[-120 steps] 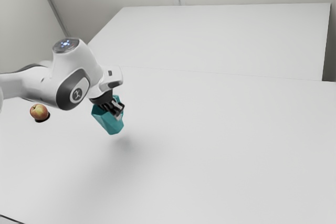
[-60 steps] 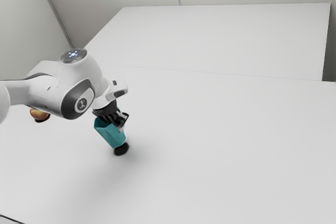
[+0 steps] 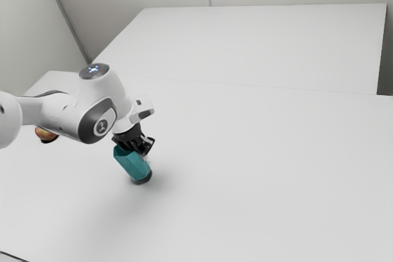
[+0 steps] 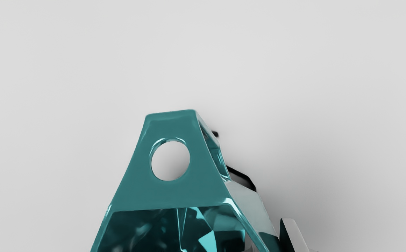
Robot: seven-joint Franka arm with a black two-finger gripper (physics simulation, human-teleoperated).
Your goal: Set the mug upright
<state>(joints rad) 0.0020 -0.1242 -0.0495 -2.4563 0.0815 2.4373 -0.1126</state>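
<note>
Now hold the faceted teal mug [image 3: 131,162] lower than in the earlier frame, closer to the table [image 3: 264,157] and a little farther toward the exterior view's right, with the arm [image 3: 101,105] brought down and over the same way. Leave the apple [image 3: 46,134] in the same place as before, on the table to the exterior view's left, partly covered by the arm.

Pinch the mug near its rim with the black two-finger gripper [image 3: 143,149]. Keep it tilted, not upright, with the open end up toward the exterior view's left and the base down toward its right. See a dark shadow [image 3: 142,180] right at the base; cannot tell whether base and table touch.

In the wrist view, look partly into the mug's dark, glossy inside, and find the flat handle [image 4: 168,126] with its round hole reaching away from the rim, pale tabletop visible through it. Find one finger [image 4: 294,234] beside the outside of the mug's wall.
</note>
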